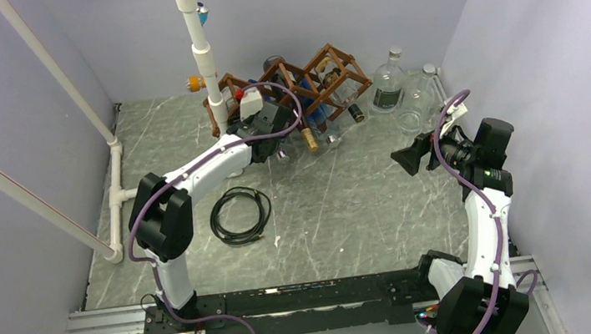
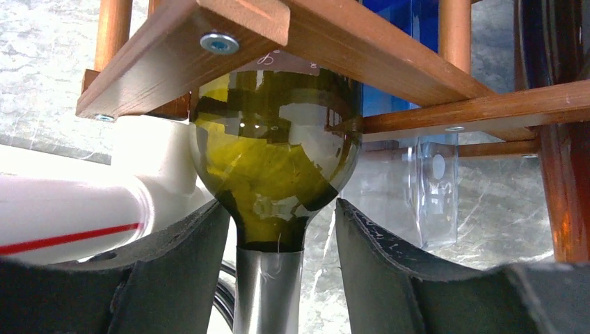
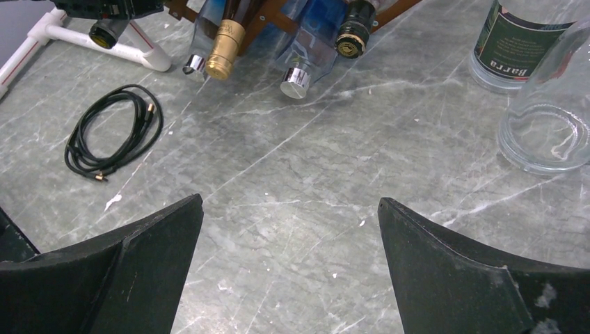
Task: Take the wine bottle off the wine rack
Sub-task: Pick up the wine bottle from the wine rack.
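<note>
Left jaws straddled the neck of the green bottle (image 2: 275, 160), not yet clenched; pulled so, its foil might slip, or its shoulder catch the rack (image 2: 362, 49). Right jaws hung released.

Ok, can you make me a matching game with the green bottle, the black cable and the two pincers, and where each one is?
Things:
1. green bottle
2. black cable
3. left pincer
4. right pincer

Places:
A. coiled on the table
B. resting in the wooden rack
C. open, over bare table
D. open, either side of the green bottle's neck

Pairs: 1-B, 2-A, 3-D, 4-C
</note>
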You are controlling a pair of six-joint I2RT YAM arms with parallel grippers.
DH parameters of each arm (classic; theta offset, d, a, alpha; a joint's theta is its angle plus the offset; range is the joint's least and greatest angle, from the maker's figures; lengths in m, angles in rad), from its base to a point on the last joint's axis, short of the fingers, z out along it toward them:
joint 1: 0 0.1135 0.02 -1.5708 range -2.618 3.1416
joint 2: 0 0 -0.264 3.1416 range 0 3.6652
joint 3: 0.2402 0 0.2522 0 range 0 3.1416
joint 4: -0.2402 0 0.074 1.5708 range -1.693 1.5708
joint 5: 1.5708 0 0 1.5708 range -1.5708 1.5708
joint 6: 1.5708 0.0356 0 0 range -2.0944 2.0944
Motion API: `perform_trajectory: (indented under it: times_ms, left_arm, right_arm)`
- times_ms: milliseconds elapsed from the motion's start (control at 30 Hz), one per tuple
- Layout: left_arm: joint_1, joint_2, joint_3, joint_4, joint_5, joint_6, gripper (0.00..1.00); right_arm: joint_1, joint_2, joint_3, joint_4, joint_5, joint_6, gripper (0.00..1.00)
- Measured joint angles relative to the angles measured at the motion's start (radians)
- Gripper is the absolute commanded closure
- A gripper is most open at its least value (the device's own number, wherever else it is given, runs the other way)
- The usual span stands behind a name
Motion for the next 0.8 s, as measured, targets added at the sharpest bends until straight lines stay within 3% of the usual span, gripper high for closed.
perform_trajectory:
  times_ms: [467, 800]
  left_arm:
    - [0.013, 0.014, -0.006, 0.004, 0.011, -0.001, 0.46]
    - [0.016, 0.014, -0.032, 0.032, 0.022, 0.003, 0.87]
  right_arm:
    - [0.000, 0.000, 0.000, -0.001, 0.000, -0.003, 0.00]
    - [0.000, 0.000, 0.002, -0.003, 0.001, -0.004, 0.00]
